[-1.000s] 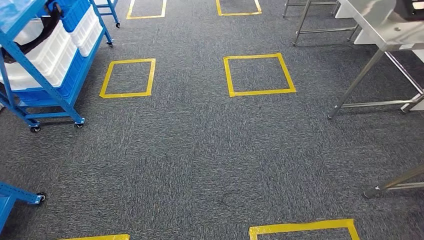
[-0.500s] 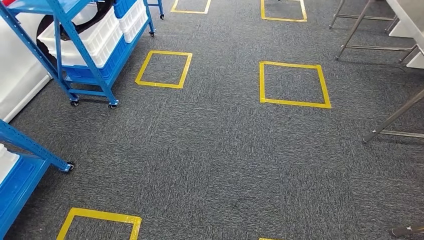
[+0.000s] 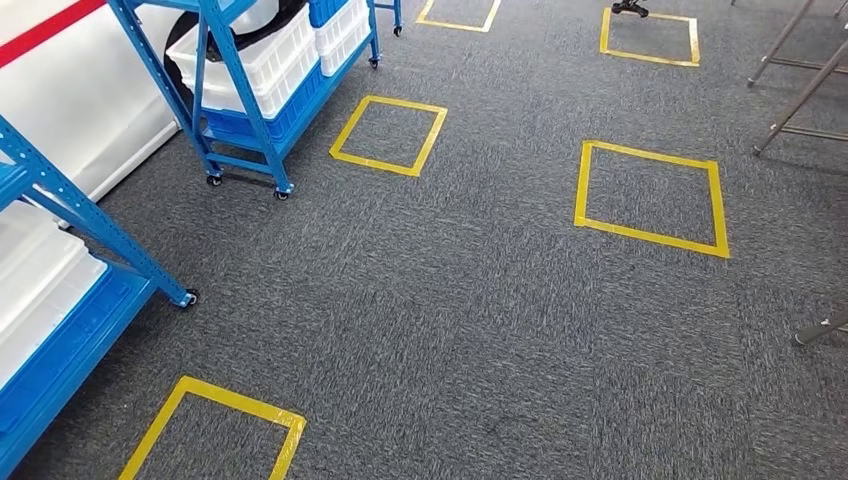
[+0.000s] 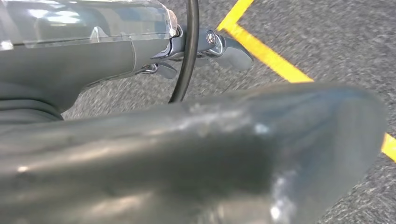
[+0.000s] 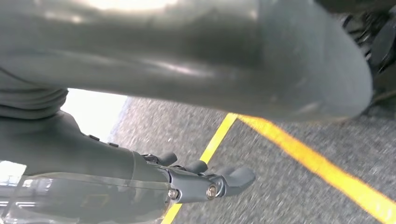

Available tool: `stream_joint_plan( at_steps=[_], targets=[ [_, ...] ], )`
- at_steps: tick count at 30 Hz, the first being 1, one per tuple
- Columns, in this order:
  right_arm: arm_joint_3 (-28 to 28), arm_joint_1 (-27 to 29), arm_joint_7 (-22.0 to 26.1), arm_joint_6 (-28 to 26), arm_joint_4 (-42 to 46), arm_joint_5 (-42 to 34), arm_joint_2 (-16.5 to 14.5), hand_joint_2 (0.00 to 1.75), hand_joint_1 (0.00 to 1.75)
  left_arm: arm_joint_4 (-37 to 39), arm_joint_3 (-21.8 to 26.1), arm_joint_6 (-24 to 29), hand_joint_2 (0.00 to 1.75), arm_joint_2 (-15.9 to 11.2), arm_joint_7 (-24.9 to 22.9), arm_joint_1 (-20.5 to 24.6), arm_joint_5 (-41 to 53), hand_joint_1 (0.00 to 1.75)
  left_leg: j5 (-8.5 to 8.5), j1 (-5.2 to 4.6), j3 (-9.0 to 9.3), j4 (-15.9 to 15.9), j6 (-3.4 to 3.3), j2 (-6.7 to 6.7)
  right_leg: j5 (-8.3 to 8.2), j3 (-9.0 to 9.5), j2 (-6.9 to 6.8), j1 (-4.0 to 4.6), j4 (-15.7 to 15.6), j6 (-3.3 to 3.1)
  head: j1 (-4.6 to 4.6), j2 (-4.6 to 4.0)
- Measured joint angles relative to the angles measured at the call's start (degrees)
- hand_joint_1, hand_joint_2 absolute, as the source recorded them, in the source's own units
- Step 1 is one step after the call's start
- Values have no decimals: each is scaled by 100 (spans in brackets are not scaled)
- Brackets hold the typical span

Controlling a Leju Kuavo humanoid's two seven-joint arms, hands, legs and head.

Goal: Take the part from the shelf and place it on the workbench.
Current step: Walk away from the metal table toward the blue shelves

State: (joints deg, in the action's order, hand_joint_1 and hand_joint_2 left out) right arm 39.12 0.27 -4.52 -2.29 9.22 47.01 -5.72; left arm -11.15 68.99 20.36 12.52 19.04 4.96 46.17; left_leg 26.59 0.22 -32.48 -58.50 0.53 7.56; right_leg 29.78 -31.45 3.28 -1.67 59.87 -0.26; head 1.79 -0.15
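Note:
A blue wheeled shelf (image 3: pixel 246 118) stands at the back left in the head view, carrying white bins (image 3: pixel 262 62). Something black and looped (image 3: pixel 262 28) lies in the upper bin; I cannot tell what it is. A second blue shelf (image 3: pixel 75 222) with a white bin (image 3: pixel 35 290) stands closer at the left edge. My left hand (image 4: pixel 196 144) hangs over the carpet with its fingers (image 4: pixel 226 46) stretched out, holding nothing. My right hand (image 5: pixel 187 56) hangs the same way, its fingers (image 5: pixel 229 179) straight and nothing in them.
Metal bench legs (image 3: pixel 800 90) stand at the far right, and another foot (image 3: pixel 815 332) shows lower right. Yellow tape squares (image 3: pixel 650 195) mark the grey carpet (image 3: pixel 450 320), one near the front left (image 3: pixel 215 425).
The whole picture has swung: the camera turned left. The blue shelves now stand further into the picture and the steel workbench has slid out on the right.

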Motion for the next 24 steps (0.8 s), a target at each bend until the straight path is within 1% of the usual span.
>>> stream_joint_plan(
  at_steps=[1, 2, 3, 4, 5, 6, 7, 8, 9, 10, 11, 12, 13, 14, 15, 16, 17, 18, 19, 20, 21, 22, 23, 24],
  targets=[
    [0, -7, -1, 0, 1, 1, 4, 0, 0, 0, 4, 1, 0, 0, 0, -12, -2, 0, 13, 14, -15, -24, 31, -38, -10, 14, -66, 9, -19, -43, 0, 0],
    [0, -6, -1, 0, 1, 1, 15, 0, 0, 0, 10, 2, 0, 0, 0, -21, -3, 0, 73, 18, -57, -120, 58, -160, -20, 30, -138, 11, -43, -86, 0, 0],
    [0, 2, -1, 1, 0, 1, 32, 0, 0, 0, 18, 2, 0, 1, 0, -20, -3, 0, 197, 16, -149, -326, 77, -329, -28, 43, -217, 11, -65, -124, 1, 0],
    [0, 16, -1, 2, -1, 3, 54, 0, 0, 0, 24, 3, 0, 2, 0, -11, -3, 0, 368, 14, -293, -631, 89, -514, -28, 51, -298, 21, -76, -150, 0, 0],
    [0, 30, -1, 3, -2, 7, 76, 0, 0, 0, 30, 3, 0, 4, 1, 0, -4, 0, 563, 12, -484, -1015, 102, -632, -21, 53, -384, 35, -80, -169, 0, 0],
    [0, 37, -1, 5, -4, 10, 93, 0, 0, 0, 35, 3, 0, 7, 1, 8, -4, 0, 711, 16, -662, -1371, 111, -678, -13, 53, -474, 51, -79, -180, 0, 0],
    [0, 39, 0, 6, -6, 14, 105, 0, 0, 0, 41, 3, 0, 8, 2, 9, -5, 0, 765, 19, -771, -1589, 113, -697, -3, 55, -560, 63, -78, -187, 0, 0],
    [0, 37, 0, 7, -8, 16, 111, 0, 0, 0, 49, 4, 0, 8, 2, 5, -6, 0, 718, 19, -787, -1624, 107, -711, 9, 62, -640, 74, -78, -189, 1, 0],
    [0, 33, 0, 7, -8, 16, 115, 0, 0, 0, 59, 5, 0, 7, 2, -2, -9, 0, 562, 15, -673, -1412, 91, -736, 23, 79, -715, 83, -78, -188, 1, 0],
    [0, 29, 0, 7, -8, 16, 115, 0, 0, 0, 68, 7, 0, 7, 2, -6, -11, 0, 352, 3, -465, -1026, 59, -807, 41, 105, -788, 90, -78, -181, 1, 0],
    [0, 27, 0, 9, -9, 16, 115, 0, 0, 0, 76, 9, 0, 7, 2, -4, -15, 0, 198, -29, -249, -618, 14, -938, 64, 133, -859, 101, -77, -164, 0, 0],
    [0, 26, 0, 12, -11, 16, 115, 0, 0, 0, 80, 11, 0, 7, 2, 3, -18, 0, 86, -61, -76, -284, -28, -1047, 85, 157, -923, 108, -77, -142, 0, 0],
    [0, 22, 0, 15, -13, 16, 116, 0, 0, 0, 82, 13, 0, 7, 1, 10, -19, 0, 46, -94, 15, -90, -64, -1124, 102, 176, -984, 109, -78, -115, -1, 0],
    [0, 13, 0, 20, -14, 16, 116, 0, 0, 0, 84, 14, 0, 6, 1, 11, -21, 0, 59, -123, 30, -29, -89, -1138, 111, 193, -1040, 108, -87, -86, -1, 0],
    [0, -4, 0, 22, -15, 17, 117, 0, 0, 0, 85, 15, 0, 5, 1, 6, -26, 0, 43, -130, 25, -6, -109, -1072, 114, 215, -1093, 101, -103, -59, 0, 0],
    [0, -20, 1, 23, -15, 18, 117, 0, 0, 0, 87, 15, 0, 6, 0, -3, -31, 0, 20, -110, 46, 33, -135, -1008, 127, 239, -1112, 94, -107, -29, 0, 0],
    [0, -28, 1, 24, -15, 20, 116, 0, 0, 0, 88, 16, 0, 6, -1, -13, -35, 0, -11, -87, 79, 86, -167, -944, 166, 241, -1009, 90, -68, -1, 1, 0],
    [0, -28, 2, 24, -16, 21, 111, 0, 0, 0, 89, 16, 0, 6, -1, -12, -40, 0, -45, -61, 110, 138, -200, -882, 264, 188, -842, 87, 74, 17, 0, 0],
    [0, -20, 3, 24, -16, 22, 96, 0, 0, 0, 90, 16, 0, 7, 0, -6, -40, 0, -72, -35, 135, 173, -223, -819, 412, 68, -644, 79, 331, 29, 0, 0],
    [1, -9, 2, 23, -17, 22, 78, 0, 0, 0, 90, 16, 0, 7, 1, 2, -40, 0, -82, -37, 136, 184, -237, -748, 586, -116, -464, 74, 689, 33, -1, 0],
    [1, -1, 2, 23, -17, 23, 53, 0, 0, 0, 91, 16, 0, 7, 1, 11, -40, 0, -85, -39, 131, 183, -242, -672, 734, -324, -391, 70, 1064, 33, -2, 0],
    [1, 4, 1, 22, -17, 24, 31, 0, 0, 0, 91, 16, 0, 7, 1, 14, -40, 0, -84, -40, 134, 180, -240, -586, 784, -491, -366, 68, 1332, 35, -2, 0],
    [1, 9, 0, 22, -17, 27, 17, 0, 0, 0, 91, 16, 0, 7, 1, 13, -41, 0, -80, -41, 143, 176, -235, -495, 713, -579, -355, 67, 1413, 36, -2, 0],
    [1, 12, 0, 22, -17, 31, 7, 0, 0, 0, 91, 16, 0, 7, 0, 11, -43, 0, -73, -40, 156, 167, -226, -404, 530, -559, -339, 63, 1267, 34, -2, 0]
  ],
)
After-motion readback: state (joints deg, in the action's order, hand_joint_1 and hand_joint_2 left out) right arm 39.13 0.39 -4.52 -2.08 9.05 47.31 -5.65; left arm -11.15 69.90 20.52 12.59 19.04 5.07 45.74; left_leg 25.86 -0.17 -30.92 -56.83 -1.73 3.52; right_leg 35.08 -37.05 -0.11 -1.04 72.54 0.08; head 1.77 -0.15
